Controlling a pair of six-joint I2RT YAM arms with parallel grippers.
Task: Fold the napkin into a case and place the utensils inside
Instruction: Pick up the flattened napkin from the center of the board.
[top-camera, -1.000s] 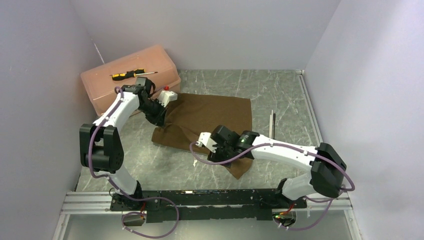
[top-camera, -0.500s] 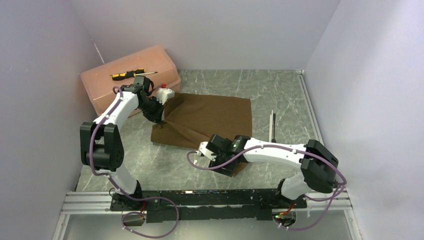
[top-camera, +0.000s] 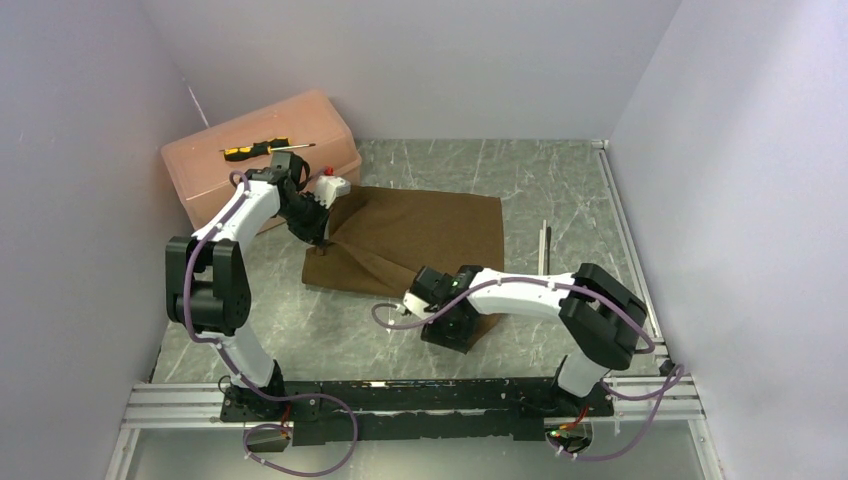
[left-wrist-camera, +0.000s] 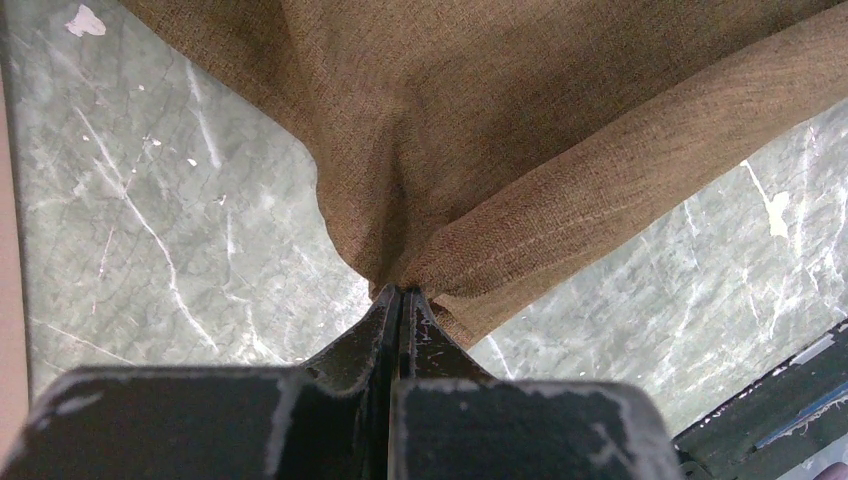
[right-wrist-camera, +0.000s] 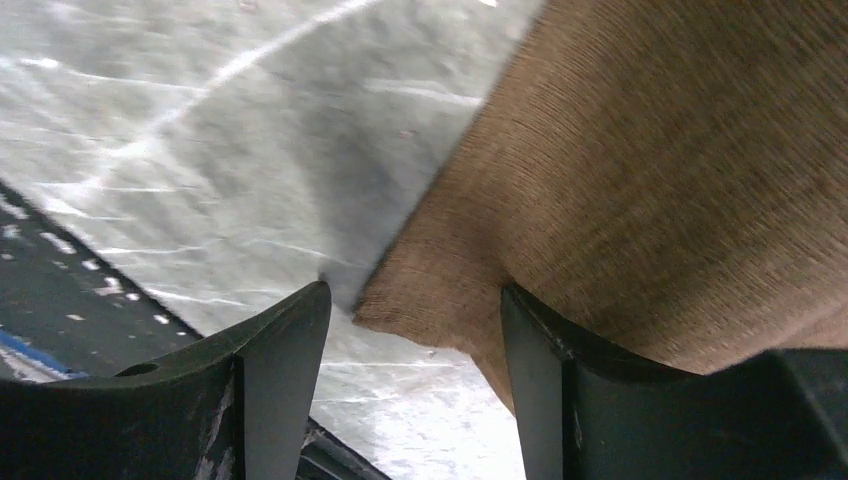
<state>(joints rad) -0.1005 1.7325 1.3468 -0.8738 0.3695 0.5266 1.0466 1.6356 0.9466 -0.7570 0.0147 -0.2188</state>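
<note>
The dark brown napkin (top-camera: 420, 235) lies spread on the marble table, with its left edge bunched and lifted. My left gripper (top-camera: 318, 238) is shut on that bunched edge, and in the left wrist view the cloth (left-wrist-camera: 480, 120) fans out from the pinched fingertips (left-wrist-camera: 400, 292). My right gripper (top-camera: 452, 330) stands open at the napkin's near corner. In the right wrist view that corner (right-wrist-camera: 440, 300) pokes between the spread fingers and the cloth (right-wrist-camera: 650, 180) lies against the right one. The utensils (top-camera: 545, 250) are thin silvery pieces lying right of the napkin.
A pink box (top-camera: 300, 115) stands at the back left behind the left arm, with a yellow-and-black screwdriver (top-camera: 262, 149) on its lid. The arms' base rail (top-camera: 420, 395) runs along the near edge. Grey walls close in on both sides.
My right arm has swung its wrist left and toward the near edge, bringing its gripper to the napkin's near corner. My left gripper has shifted slightly back with the cloth edge in it.
</note>
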